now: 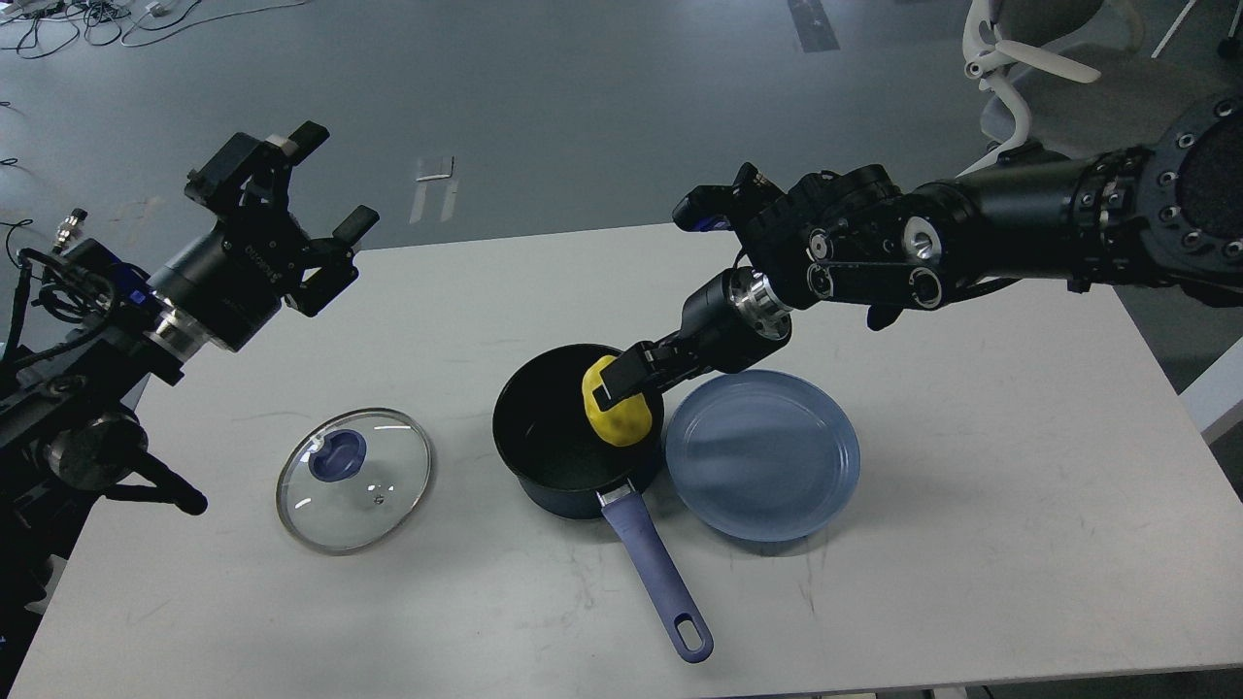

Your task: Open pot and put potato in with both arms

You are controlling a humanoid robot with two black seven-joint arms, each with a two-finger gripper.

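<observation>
1. Pot [568, 437] sits uncovered on the white table [971, 505], handle toward me.
2. My right gripper [621, 386] clenches the potato [620, 416], held at the pot's right rim, partly inside.
3. Blue plate [767, 456] lies just right of the pot, touching or nearly so.
4. Glass lid [354, 479] lies flat, left of the pot, apart.
5. My left gripper [320, 199] hangs raised far left of the pot, jaws spread, holding nothing.

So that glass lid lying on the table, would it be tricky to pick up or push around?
Probably a bit. The glass lid lies flat on the table, so a push would likely slide it, not tip it. Its smooth, shiny glass looks slippery and breakable if dropped. The blue knob in its middle seems the safest place to grip.
</observation>
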